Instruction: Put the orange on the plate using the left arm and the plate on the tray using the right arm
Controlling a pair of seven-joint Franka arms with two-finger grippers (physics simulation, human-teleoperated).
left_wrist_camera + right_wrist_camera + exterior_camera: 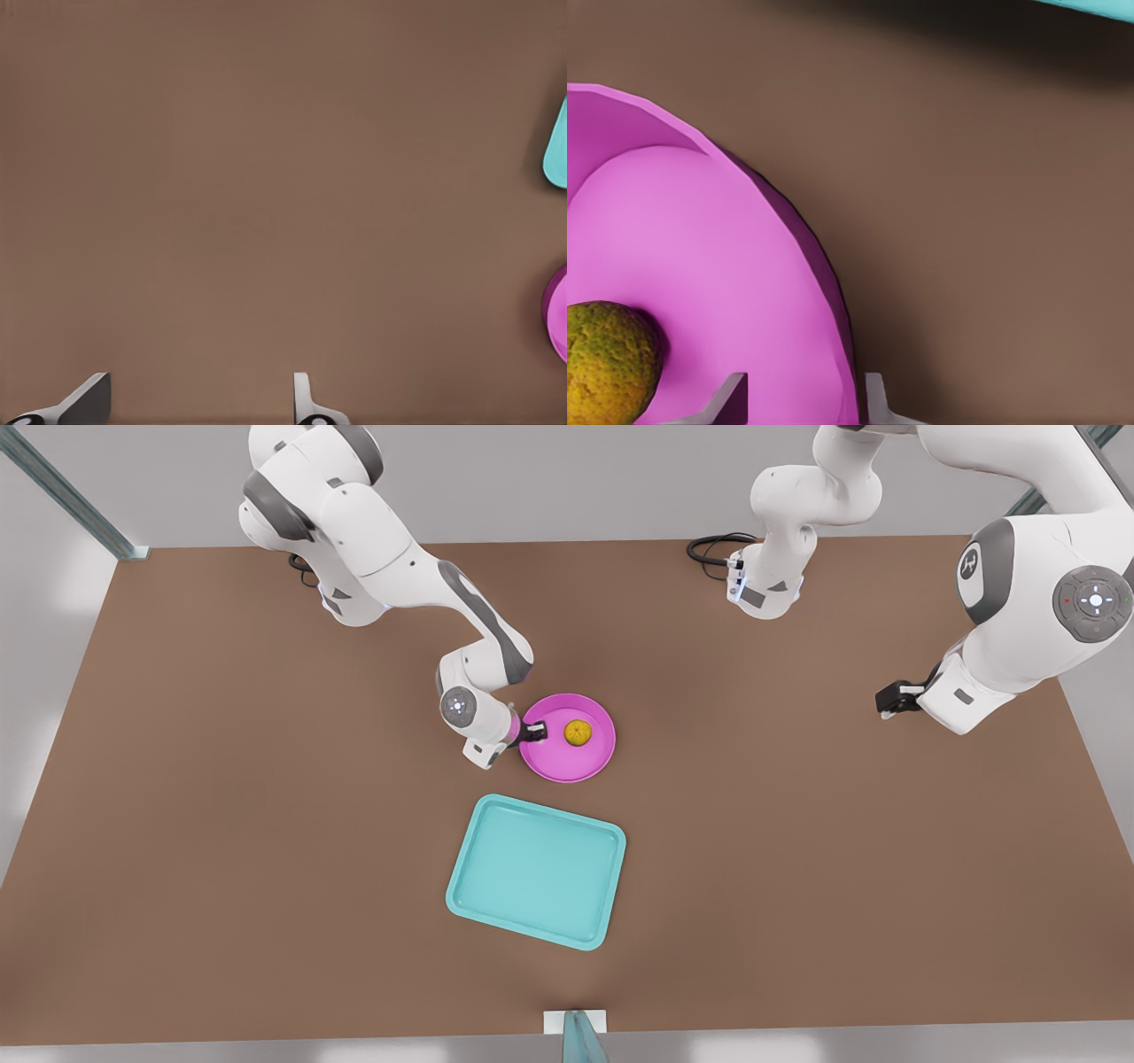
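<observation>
The pink plate (567, 766) lies mid-table with the orange (578, 732) resting in it. My right gripper (534, 732) is at the plate's rim on the front view's left side. In the right wrist view its fingers (735, 394) straddle the plate's (700, 239) wall, one inside and one outside, not yet shut on it, with the orange (607, 363) close beside. The teal tray (536, 871) sits just in front of the plate, with nothing in it. My left gripper (886, 700) waits open above bare table at the front view's right, its fingertips (89, 398) wide apart.
The brown table spreads wide around the objects. Black cables (713, 549) lie by an arm base at the back. A post (580, 1036) stands at the front edge. The tray's corner (558, 150) and the plate's edge (558, 314) show in the left wrist view.
</observation>
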